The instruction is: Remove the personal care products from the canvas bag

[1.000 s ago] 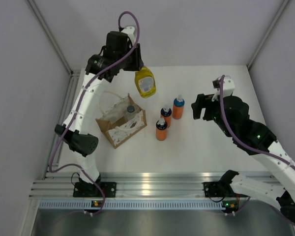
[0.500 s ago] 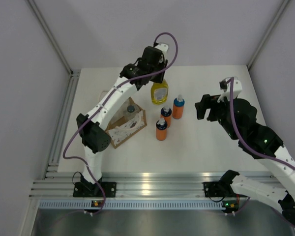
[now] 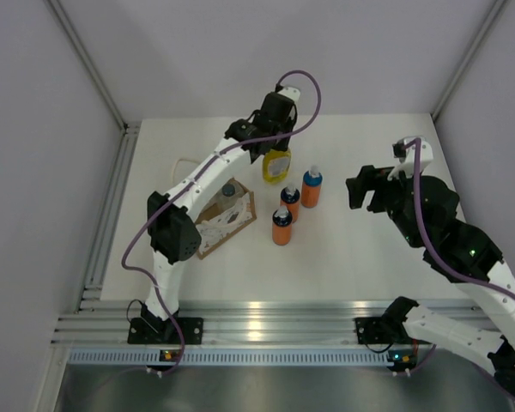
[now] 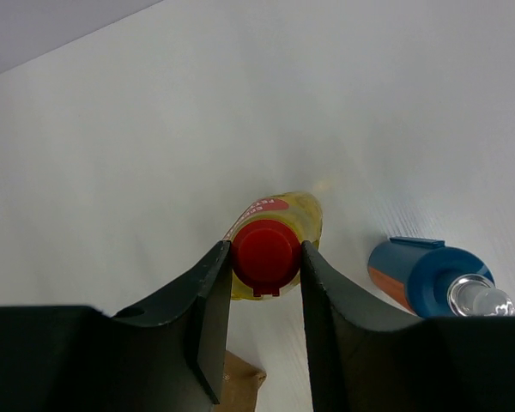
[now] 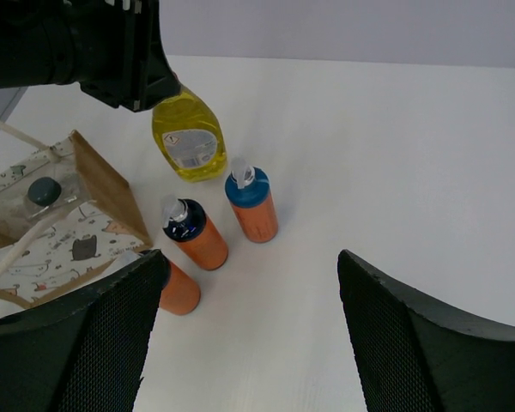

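My left gripper (image 3: 275, 148) is shut on the red cap (image 4: 264, 256) of the yellow bottle (image 3: 276, 166), which is upright at or just above the table, behind the orange bottles. It also shows in the right wrist view (image 5: 187, 137). Three orange bottles with blue caps (image 3: 312, 187) (image 3: 290, 202) (image 3: 281, 227) stand on the table right of the canvas bag (image 3: 223, 221). The pale bottle with a dark round cap (image 3: 229, 190) is inside the bag (image 5: 47, 245). My right gripper (image 3: 366, 189) is open and empty, to the right of the orange bottles (image 5: 253, 206).
White table (image 3: 360, 249) with grey walls on three sides and a metal rail (image 3: 257, 326) along the near edge. The bag's white loop handle (image 3: 184, 163) lies toward the far left.
My left gripper has carried the yellow bottle from above the bag rightward and down to the spot behind the orange bottles. My right arm has shifted slightly to the right.
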`<state>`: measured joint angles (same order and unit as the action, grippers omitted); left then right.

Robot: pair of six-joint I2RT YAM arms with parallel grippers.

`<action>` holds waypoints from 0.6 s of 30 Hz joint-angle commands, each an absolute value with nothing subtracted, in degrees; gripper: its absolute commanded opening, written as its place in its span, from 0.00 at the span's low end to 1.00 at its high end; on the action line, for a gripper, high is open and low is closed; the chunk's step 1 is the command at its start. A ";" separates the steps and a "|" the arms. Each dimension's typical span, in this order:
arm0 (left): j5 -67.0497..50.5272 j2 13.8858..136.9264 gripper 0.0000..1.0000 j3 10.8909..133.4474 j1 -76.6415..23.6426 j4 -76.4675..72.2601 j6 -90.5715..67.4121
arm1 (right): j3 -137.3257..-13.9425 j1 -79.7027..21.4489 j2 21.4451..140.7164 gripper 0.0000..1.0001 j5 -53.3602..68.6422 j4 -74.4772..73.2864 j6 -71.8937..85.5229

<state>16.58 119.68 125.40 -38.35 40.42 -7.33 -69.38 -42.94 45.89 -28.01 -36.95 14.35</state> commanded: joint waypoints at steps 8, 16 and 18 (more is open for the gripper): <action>20.39 116.72 0.00 118.31 -39.02 27.16 -9.84 | -69.79 -41.66 44.56 0.80 -29.09 -37.62 12.66; 21.45 115.49 0.03 114.09 -39.11 26.72 -12.22 | -70.05 -41.75 44.74 0.81 -28.74 -37.62 11.95; 21.53 115.22 0.10 113.03 -39.11 26.72 -12.48 | -70.22 -41.66 44.83 0.82 -28.83 -37.53 11.60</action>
